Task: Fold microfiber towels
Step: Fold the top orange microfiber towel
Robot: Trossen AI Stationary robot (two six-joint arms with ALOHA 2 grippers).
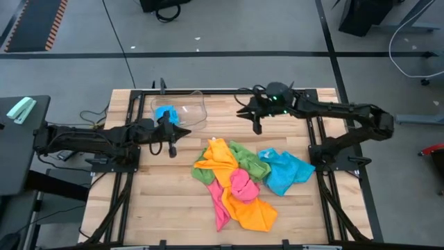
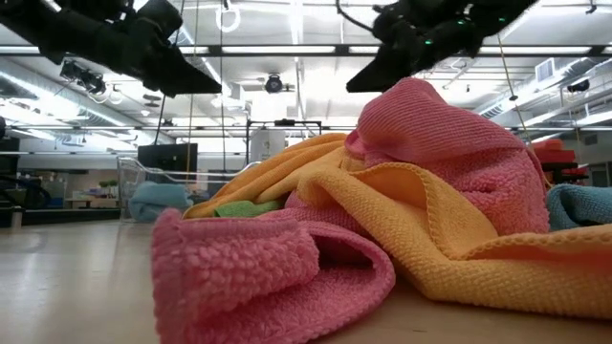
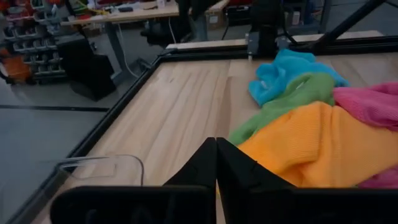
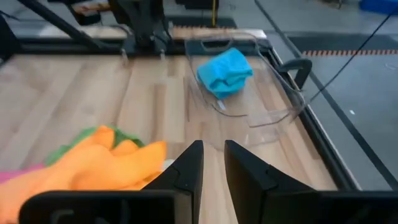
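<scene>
Several microfiber towels lie crumpled in one pile on the wooden table: an orange one (image 1: 239, 205), a green one (image 1: 248, 164), a pink one (image 1: 243, 186) and a blue one (image 1: 286, 172). Another blue towel (image 4: 225, 71) lies bunched inside the clear plastic bin (image 1: 196, 117) at the far left. My left gripper (image 1: 172, 148) hovers shut beside the bin, left of the pile, with nothing between its fingers (image 3: 216, 158). My right gripper (image 1: 257, 128) hangs above the table beyond the pile's far edge, its fingers slightly open (image 4: 213, 158) and empty.
Black frame rails (image 1: 326, 167) run along the table's left and right sides and its far edge. Bare wood (image 1: 159, 201) lies left of the pile and at the near edge. In the low view the pink towel (image 2: 459, 143) and the orange towel (image 2: 430, 225) fill the foreground.
</scene>
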